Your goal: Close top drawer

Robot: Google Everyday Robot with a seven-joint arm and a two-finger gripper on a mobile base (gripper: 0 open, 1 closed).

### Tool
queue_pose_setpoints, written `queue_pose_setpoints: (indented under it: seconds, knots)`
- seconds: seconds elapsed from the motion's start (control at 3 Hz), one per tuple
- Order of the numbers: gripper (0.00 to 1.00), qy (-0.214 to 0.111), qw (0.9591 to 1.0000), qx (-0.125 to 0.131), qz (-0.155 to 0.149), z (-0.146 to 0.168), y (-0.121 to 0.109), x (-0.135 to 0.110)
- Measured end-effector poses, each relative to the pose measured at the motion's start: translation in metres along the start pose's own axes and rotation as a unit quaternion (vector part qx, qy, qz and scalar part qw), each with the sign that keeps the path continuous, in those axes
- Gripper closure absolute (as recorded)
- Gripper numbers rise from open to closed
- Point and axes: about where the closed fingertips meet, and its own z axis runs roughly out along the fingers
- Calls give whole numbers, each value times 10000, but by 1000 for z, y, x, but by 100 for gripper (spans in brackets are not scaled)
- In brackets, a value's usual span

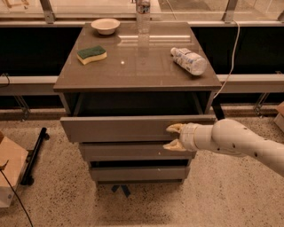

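Note:
The top drawer (120,128) is the wide grey drawer under the tabletop. It stands pulled out a short way, with a dark gap showing above its flat front. My gripper (174,137) sits at the right part of the drawer front, its cream fingertips against the panel. The fingers are spread apart, one near the front's upper edge and one at its lower edge. My white arm reaches in from the right.
On the tabletop (133,66) lie a green and yellow sponge (92,54), a white bowl (105,25), an upright bottle (143,13) and a bottle on its side (189,60). Two narrower drawer fronts (133,153) sit below. A cardboard box (9,173) stands on the floor at left.

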Motion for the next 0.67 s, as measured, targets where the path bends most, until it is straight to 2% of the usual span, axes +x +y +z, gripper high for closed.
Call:
queue_pose_setpoints:
  seconds: [0.33,0.67]
  knots:
    - [0,-9,10000,-13,-3,1,1,-1]
    - [0,-9,10000,-13,-3,1,1,-1]
